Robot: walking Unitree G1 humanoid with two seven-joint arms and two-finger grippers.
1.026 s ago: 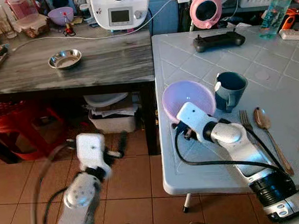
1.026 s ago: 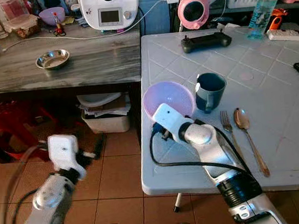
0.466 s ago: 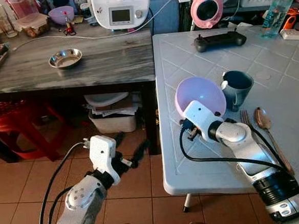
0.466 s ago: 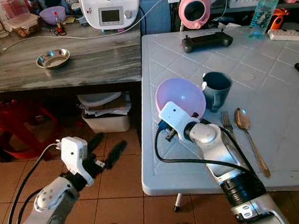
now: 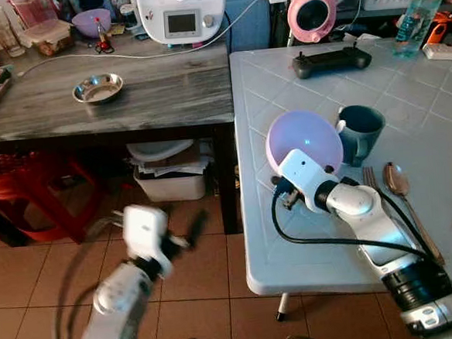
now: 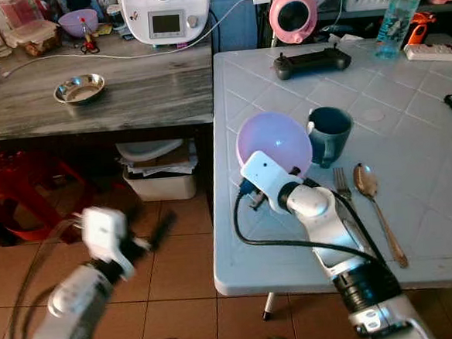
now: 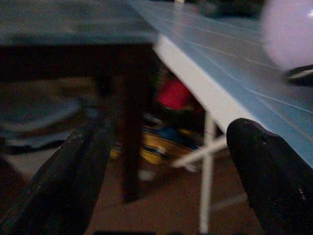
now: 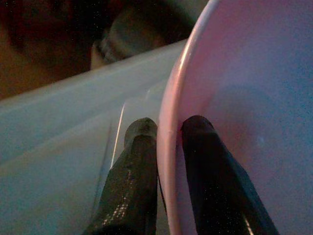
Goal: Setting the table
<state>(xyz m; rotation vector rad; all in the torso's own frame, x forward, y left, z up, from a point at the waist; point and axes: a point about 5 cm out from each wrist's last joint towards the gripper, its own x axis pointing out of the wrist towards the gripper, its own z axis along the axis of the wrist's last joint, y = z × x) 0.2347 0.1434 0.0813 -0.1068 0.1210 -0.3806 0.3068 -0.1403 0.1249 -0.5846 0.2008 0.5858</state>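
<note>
A lilac bowl point(image 5: 303, 137) is tilted up on the white table point(image 5: 309, 249), next to a dark teal mug point(image 5: 360, 129). My right gripper point(image 8: 168, 131) is shut on the bowl's near rim, with one finger point(image 8: 137, 147) outside and the other inside. A fork point(image 5: 370, 181) and a spoon point(image 5: 402, 184) lie to the right of my forearm. My left gripper point(image 7: 168, 152) is at table height over the tiled floor, left of the table, open and blurred, with nothing in it.
A grey marble-top table point(image 5: 166, 96) on the left carries a steel bowl point(image 5: 98, 88) and a white appliance point(image 5: 180, 14). A game controller point(image 5: 331, 60) and a water bottle point(image 5: 416, 9) stand at the white table's far side. A red stool point(image 5: 33, 183) and boxes point(image 5: 168, 173) sit under the grey table.
The right gripper has carried the bowl to the right, up against the mug. The left arm has swung beside the table and is blurred by motion now.
</note>
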